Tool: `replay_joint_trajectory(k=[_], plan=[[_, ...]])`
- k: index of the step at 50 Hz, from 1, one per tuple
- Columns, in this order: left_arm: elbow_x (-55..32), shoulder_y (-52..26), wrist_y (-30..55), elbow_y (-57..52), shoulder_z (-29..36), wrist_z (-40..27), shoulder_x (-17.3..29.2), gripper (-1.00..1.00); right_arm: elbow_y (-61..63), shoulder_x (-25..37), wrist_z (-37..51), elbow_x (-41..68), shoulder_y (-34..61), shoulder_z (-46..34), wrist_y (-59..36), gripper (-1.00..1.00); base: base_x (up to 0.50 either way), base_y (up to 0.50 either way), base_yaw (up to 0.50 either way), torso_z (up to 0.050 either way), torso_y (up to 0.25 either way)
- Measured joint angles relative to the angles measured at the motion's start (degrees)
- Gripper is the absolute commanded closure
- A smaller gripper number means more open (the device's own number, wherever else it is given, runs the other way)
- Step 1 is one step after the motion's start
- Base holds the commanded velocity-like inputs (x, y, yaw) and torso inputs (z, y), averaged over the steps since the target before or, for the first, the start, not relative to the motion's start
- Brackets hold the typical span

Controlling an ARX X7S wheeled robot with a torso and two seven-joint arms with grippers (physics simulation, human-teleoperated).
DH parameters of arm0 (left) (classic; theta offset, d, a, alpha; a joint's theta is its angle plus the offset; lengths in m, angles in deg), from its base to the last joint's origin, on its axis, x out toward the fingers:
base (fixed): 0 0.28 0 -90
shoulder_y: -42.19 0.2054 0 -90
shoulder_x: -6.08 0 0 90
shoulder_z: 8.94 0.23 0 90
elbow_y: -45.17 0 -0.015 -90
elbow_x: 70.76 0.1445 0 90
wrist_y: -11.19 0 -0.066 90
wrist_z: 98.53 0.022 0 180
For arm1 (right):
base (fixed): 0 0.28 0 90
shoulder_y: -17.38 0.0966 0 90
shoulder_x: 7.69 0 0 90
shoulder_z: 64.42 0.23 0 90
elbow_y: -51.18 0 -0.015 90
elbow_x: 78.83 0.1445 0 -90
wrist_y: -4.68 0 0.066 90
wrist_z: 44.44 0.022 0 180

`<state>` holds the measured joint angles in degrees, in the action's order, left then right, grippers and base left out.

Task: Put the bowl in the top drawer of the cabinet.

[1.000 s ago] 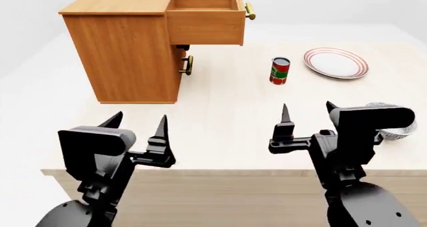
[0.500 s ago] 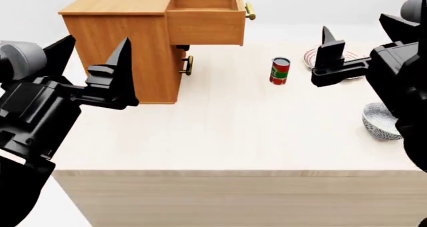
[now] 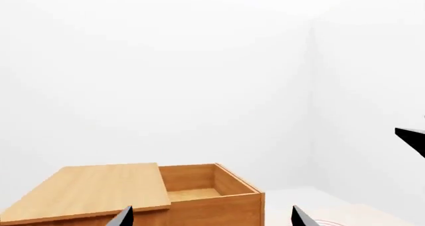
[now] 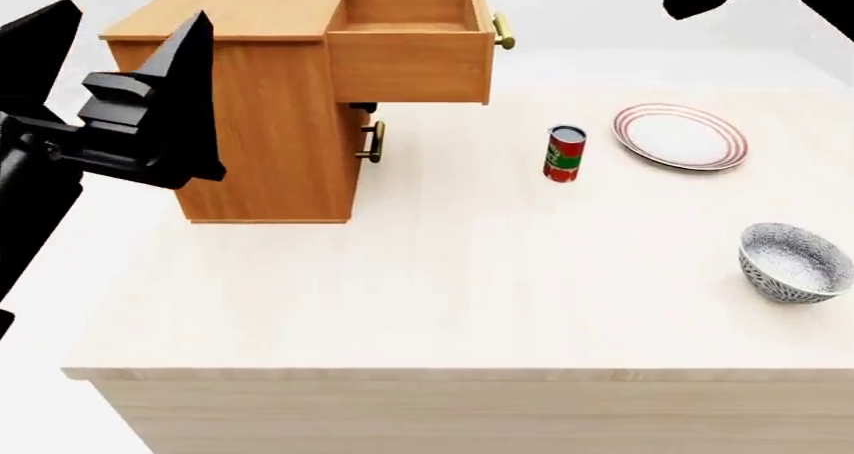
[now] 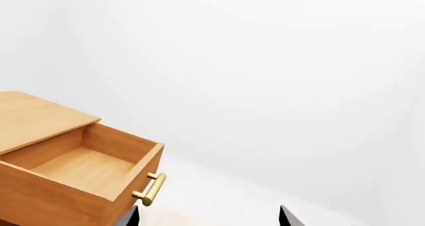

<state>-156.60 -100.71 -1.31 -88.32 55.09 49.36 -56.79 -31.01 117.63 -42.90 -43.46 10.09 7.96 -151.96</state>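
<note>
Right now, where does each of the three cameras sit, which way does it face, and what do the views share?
Head view: high on the robot, looking down over the table, the cabinet, bowl, can and plate; the left end effector shows, and only a scrap of the right arm.
Left wrist view: raised, facing level at the cabinet; two fingertips show.
Right wrist view: raised, facing the top drawer; fingertips show.
Shared: the open, empty drawer appears in all three.
</note>
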Motion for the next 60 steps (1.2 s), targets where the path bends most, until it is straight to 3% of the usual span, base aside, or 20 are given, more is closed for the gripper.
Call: replay_joint_trajectory(k=[18,36,60], plan=[[-13.97,-5.03,-2.48,3.72,-0.66,-8.56,5.88,-1.00,-21.99,-3.98,-9.18,-8.00,13.15,-10.37,11.46,-1.00,0.17,0.00,0.00,0.000,0.000],[-16.81,-7.40,-3.63,4.77,0.04,-8.81,7.97,-1.00,-42.94,-10.83,-15.20,-13.67,20.47,-15.98,24.05,-1.00,0.24,0.00,0.00,0.000,0.000],[-17.62,-7.00,-4.68,4.51,0.76,-8.34,8.93,-1.00,-49.17,-12.21,-18.36,-15.15,23.94,-17.67,27.22,-1.00,0.24,0.00,0.00,0.000,0.000]])
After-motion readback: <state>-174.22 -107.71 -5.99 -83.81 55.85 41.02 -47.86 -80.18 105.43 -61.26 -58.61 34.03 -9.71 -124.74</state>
